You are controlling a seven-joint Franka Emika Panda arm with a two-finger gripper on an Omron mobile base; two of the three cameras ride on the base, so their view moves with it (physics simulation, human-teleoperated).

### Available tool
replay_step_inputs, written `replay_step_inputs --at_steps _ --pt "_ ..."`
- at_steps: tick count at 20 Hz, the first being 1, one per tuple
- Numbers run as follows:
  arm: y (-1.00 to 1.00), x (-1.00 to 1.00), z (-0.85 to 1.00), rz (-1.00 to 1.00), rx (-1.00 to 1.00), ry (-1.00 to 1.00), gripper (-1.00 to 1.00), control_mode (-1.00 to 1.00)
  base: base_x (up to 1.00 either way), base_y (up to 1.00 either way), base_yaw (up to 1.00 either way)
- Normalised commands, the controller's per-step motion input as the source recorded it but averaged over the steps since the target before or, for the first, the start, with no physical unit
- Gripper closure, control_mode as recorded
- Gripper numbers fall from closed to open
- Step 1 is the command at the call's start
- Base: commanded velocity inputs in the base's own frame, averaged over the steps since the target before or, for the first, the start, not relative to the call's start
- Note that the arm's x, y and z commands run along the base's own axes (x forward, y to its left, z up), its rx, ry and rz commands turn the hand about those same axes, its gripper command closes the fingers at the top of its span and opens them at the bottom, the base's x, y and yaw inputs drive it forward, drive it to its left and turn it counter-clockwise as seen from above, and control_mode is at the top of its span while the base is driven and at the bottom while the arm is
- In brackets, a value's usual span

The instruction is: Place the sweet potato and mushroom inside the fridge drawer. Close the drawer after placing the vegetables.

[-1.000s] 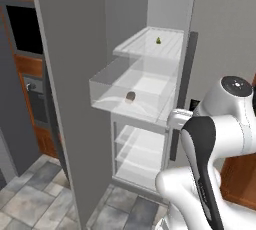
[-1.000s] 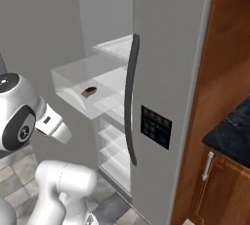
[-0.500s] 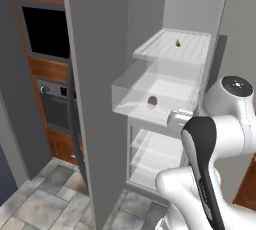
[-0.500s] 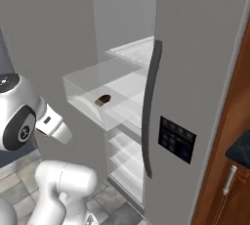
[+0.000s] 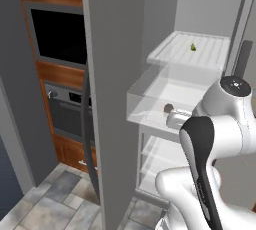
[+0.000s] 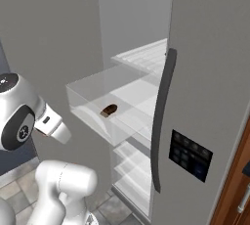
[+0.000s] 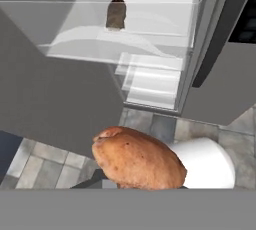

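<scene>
The fridge drawer stands pulled out, ahead of and beyond the jaws. The sweet potato sits clamped in the gripper. The mushroom lies inside the drawer, well apart from the jaws.

open fridge drawer, mushroom inside, green item on ribbed shelf
</scene>
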Motion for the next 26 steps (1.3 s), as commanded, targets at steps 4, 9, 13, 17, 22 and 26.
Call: replay_step_inputs --at_steps 4,9,13,17,22,26 --pt "0.0 0.0 0.0 0.0 0.0 0.0 1.0 1.0 0.19 -0.09 0.02" --pt "-0.07 -0.11 0.31 0.02 0.0 -0.05 1.0 -1.0 0.0 -0.04 0.01" --pt "0.0 0.04 1.0 0.0 -0.04 -0.04 1.0 -1.0 0.0 0.0 0.0" --pt "-0.11 0.43 1.0 0.0 -0.02 0.02 1.0 -1.0 0.0 0.0 0.0" --pt "-0.25 1.0 0.34 0.0 0.0 0.13 1.0 -1.0 0.0 0.0 0.0" --pt "-0.27 1.0 -0.13 0.0 0.01 0.09 1.0 -1.0 0.0 0.0 0.0"
